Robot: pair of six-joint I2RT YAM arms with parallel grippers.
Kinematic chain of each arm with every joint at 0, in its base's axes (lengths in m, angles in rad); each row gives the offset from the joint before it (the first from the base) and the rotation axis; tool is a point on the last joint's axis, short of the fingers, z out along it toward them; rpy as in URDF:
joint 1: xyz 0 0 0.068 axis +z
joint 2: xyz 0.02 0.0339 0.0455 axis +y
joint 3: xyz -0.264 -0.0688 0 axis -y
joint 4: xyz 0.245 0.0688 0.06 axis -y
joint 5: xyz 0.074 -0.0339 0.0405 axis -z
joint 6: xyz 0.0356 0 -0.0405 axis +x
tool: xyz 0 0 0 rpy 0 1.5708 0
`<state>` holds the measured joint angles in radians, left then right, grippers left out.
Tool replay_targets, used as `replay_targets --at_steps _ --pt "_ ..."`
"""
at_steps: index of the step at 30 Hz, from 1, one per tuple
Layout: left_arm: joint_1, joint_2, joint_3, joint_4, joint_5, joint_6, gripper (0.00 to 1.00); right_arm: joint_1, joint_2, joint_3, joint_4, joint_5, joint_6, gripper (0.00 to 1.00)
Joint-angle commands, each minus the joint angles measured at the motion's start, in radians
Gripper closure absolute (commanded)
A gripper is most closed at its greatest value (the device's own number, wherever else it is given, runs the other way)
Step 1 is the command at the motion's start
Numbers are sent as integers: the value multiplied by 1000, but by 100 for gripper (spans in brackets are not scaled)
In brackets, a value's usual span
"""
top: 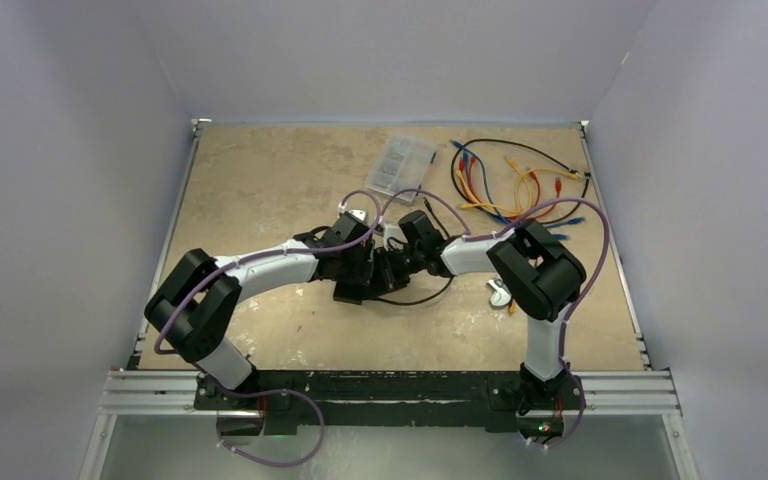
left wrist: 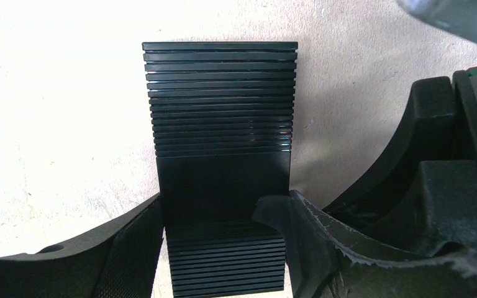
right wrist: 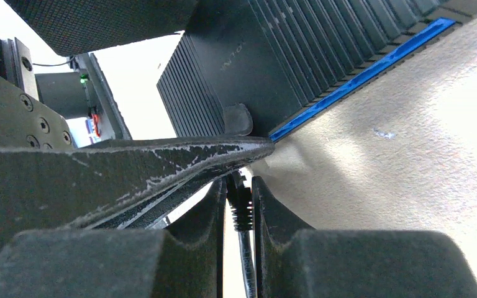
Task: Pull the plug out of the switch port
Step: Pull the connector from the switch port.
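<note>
Near the counter's middle, the left gripper [left wrist: 214,223] clamps the flat, ribbed black plastic switch [left wrist: 223,118], probably light and rigid, while the right gripper [right wrist: 239,186] pinches the stiff-looking boot of the black plug [right wrist: 242,214], likely the soundest hold.

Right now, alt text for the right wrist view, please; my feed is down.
The right pincer grips a black cable at its boot, right beneath the ribbed black switch. A worn black finger crosses in front, hiding the port; tan table on the right.
</note>
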<state>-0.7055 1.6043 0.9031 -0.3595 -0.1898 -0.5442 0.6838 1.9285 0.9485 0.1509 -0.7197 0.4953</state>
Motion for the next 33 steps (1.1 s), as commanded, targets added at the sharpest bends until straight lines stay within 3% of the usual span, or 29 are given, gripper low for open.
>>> replay_targets --at_steps 1,11,13,18,20,25,33 --pt "44 8 -29 -118 -165 46 90 -35 -50 -44 -111 43 -53 100" --pt "48 1 -12 -143 -182 56 89 -53 -83 -70 -146 43 -82 100" --pt "48 -11 -14 -136 -163 65 81 -56 -88 -82 -147 47 -84 100" --pt "48 -88 -11 -105 -93 78 43 -57 -90 -60 -147 59 -77 100" --pt "48 -129 -6 -99 -66 79 36 -57 -93 -44 -148 69 -74 100" --pt "48 -246 -8 -53 8 84 26 -56 -88 -8 -197 99 -91 100" --pt "50 -272 -10 -43 50 91 26 -57 -84 7 -212 124 -96 100"
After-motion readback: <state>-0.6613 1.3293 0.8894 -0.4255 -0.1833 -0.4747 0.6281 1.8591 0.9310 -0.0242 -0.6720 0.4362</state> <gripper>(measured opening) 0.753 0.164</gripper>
